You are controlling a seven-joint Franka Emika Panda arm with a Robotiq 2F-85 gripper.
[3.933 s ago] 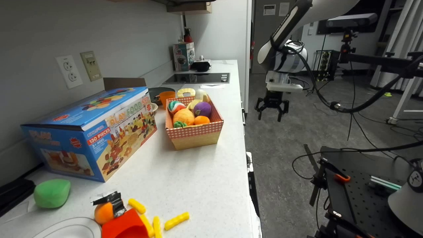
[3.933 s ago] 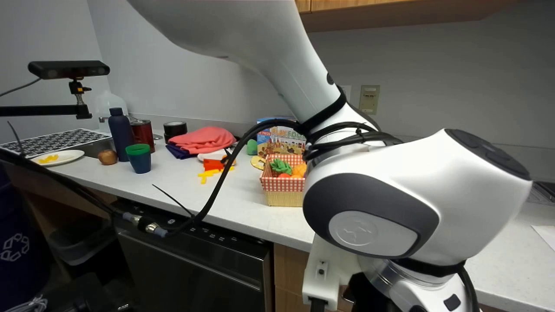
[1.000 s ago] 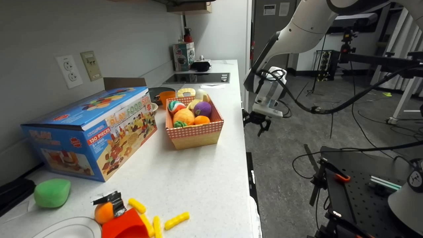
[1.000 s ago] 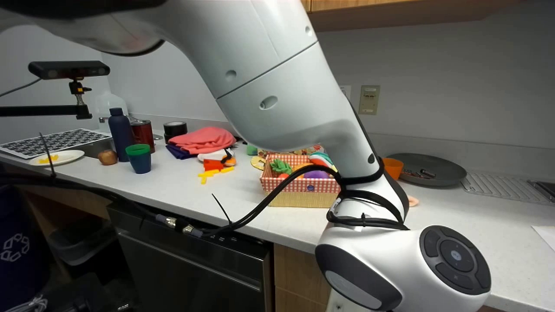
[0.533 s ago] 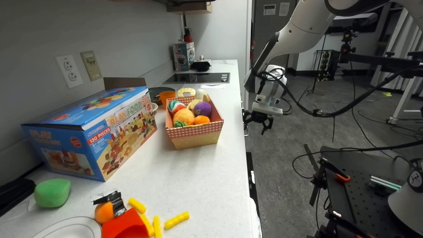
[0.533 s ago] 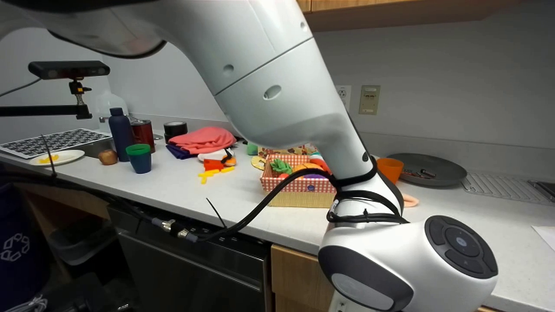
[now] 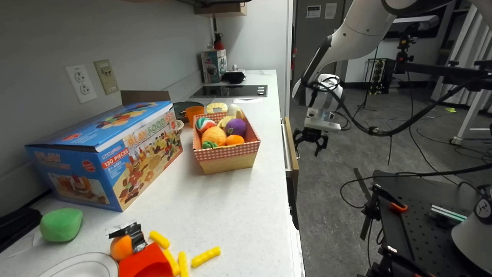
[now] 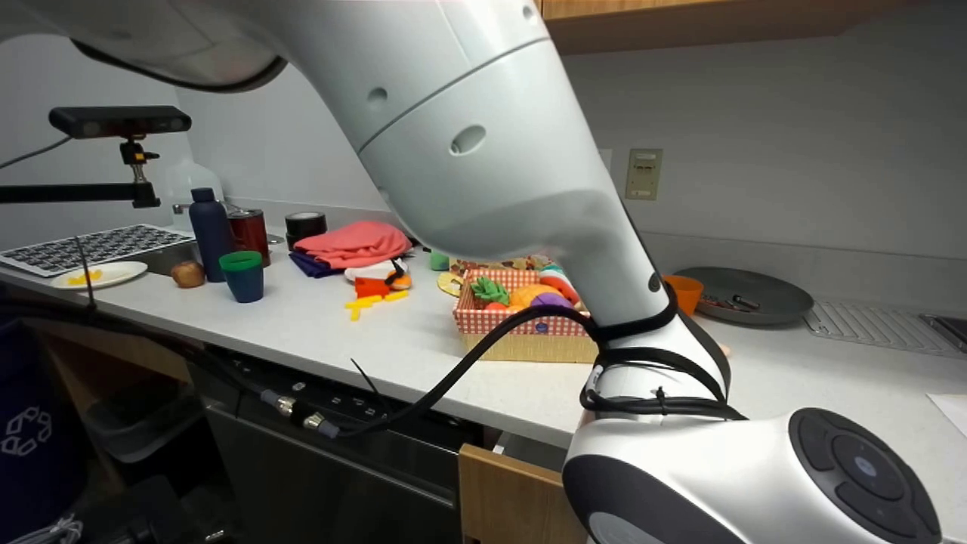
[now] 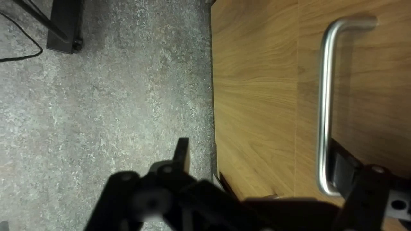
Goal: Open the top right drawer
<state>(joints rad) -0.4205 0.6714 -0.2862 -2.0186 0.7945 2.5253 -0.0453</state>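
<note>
Wood-fronted drawer (image 8: 517,497) ajar — silver bar handle (image 9: 325,96) — pincer (image 9: 257,143) spread, one finger (image 9: 343,175) behind handle.

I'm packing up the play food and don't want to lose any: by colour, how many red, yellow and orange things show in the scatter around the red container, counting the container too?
Red container: 1
Yellow sticks: 4
Orange round piece: 1
Total in sight: 6
</note>
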